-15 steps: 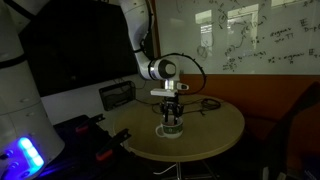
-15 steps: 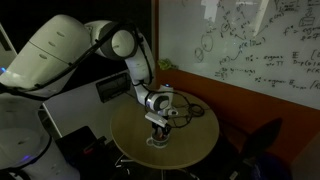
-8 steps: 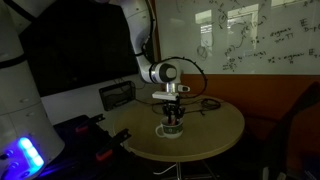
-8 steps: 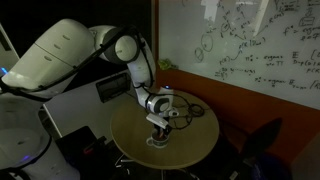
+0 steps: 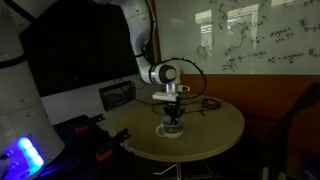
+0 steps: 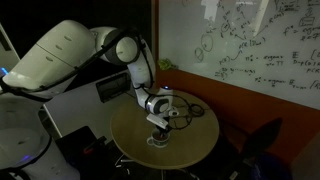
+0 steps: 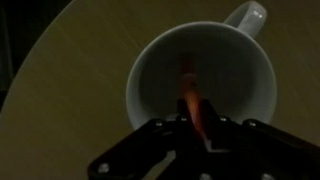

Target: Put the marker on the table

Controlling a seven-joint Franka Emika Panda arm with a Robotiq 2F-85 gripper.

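The thin red-orange marker (image 7: pixel 190 98) stood nearly on end in the wrist view, its lower tip down inside the white ceramic cup (image 7: pixel 148 75) and its upper end running up between the dark fingers of the black Robotiq gripper (image 7: pixel 196 128). The jaws were drawn in close on either side of the pen, with no gap showing beside it, so the gripper seemed to be pinching the marker, though the dim, blurred picture left the contact itself hard to make out. The cup's handle (image 7: pixel 248 15) pointed toward the upper right of that view, and the inside of the cup held nothing else that could be seen.

The cup sat upright on the round tan wood-coloured table (image 7: pixel 70 70), well in from the edge. In both exterior views the gripper (image 5: pixel 174 112) (image 6: pixel 158 128) hung straight down over the cup (image 5: pixel 172 130) (image 6: pixel 156 140), fingertips just above its rim – the marker itself was too small and dark to pick out there. The tabletop (image 5: pixel 215 125) (image 6: pixel 190 135) was bare around the cup.

Farther back on the table lay a coiled black cable (image 5: pixel 208 103), apart from the cup. The big white robot arm (image 6: pixel 60 55) reached in from the side, and a scribbled whiteboard (image 5: pixel 250 35) covered the wall behind – a dark box (image 5: pixel 117 95) sat on the bench beside the table
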